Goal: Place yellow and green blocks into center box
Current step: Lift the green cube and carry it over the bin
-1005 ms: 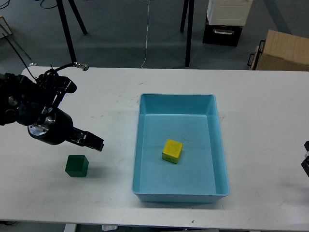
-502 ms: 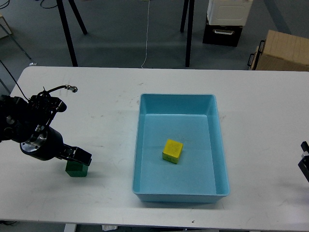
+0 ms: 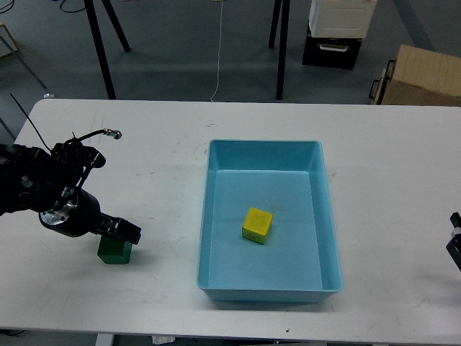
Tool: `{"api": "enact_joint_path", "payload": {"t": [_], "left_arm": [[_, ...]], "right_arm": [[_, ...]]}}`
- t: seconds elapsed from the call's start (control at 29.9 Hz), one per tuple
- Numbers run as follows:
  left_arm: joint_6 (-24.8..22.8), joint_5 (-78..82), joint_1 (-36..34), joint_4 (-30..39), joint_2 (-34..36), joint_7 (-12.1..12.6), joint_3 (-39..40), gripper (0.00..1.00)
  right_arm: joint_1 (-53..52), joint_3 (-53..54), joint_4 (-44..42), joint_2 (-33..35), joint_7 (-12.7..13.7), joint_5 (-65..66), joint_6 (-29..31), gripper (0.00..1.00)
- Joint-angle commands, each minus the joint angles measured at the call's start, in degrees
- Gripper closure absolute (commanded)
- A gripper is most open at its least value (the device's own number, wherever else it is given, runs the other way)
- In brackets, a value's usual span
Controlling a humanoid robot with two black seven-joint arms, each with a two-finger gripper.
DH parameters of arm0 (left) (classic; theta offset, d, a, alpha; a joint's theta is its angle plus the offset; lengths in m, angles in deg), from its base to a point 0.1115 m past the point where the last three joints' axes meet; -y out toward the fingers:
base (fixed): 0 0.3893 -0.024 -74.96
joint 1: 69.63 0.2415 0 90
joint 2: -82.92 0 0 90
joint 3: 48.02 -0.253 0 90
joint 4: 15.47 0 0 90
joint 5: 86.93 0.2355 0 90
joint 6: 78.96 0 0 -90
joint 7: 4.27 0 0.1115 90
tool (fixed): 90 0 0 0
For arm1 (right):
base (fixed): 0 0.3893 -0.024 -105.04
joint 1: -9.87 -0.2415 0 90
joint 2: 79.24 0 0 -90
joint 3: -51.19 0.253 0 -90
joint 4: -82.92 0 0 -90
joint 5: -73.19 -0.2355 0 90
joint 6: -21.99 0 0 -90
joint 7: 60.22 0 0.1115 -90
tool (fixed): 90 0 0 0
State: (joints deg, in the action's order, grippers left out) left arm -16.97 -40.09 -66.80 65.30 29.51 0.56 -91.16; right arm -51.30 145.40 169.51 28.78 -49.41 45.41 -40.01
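The yellow block (image 3: 257,225) lies inside the light blue tray (image 3: 216,216), near its middle. The dark green block (image 3: 113,251) sits on the white table left of the tray. My left gripper (image 3: 122,231) is low over the green block's top and hides its upper part. Its fingers are dark and cannot be told apart. Whether they touch the block I cannot tell. Only a small dark part of my right gripper (image 3: 455,247) shows at the right edge, away from both blocks.
The white table (image 3: 166,173) reaches to the front edge just below the tray. Beyond the table's far edge stand black tripod legs (image 3: 101,50), a white-and-black case (image 3: 337,32) and a brown wooden cabinet (image 3: 425,76) on the floor.
My left gripper has come down and to the left from above the green block onto its top, then shifted slightly right. The blocks and tray have not moved.
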Motion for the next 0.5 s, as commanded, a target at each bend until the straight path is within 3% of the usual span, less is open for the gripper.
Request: {"api": "enact_joint_path", "payload": {"t": [0.0,0.27,0.33,0.4,0.47], "left_arm": [[0.0,0.0,1.9,-0.8,0.1,0.0,0.2,0.0],[0.0,0.1,4.2,-1.0,0.1,-0.9,1.0,0.07],[0.0,0.3,4.2,-0.9,0.1,-0.9,1.1,0.34],[0.0,1.5,4.2,-0.7,0.0,-1.0,1.2,0.41],[0.0,2.9,4.1,-0.7,0.0,-1.0,1.5,0.66]], "right_arm": [[0.0,0.0,-0.5,0.0,0.0,0.0,0.0,0.0],[0.0,-0.2,-0.8,0.0,0.0,0.0,0.0,0.0],[0.0,-0.2,-0.8,0.0,0.0,0.0,0.0,0.0],[0.0,-0.2,-0.8,0.0,0.0,0.0,0.0,0.0],[0.1,-0.1,-0.8,0.0,0.0,0.0,0.0,0.0]]}}
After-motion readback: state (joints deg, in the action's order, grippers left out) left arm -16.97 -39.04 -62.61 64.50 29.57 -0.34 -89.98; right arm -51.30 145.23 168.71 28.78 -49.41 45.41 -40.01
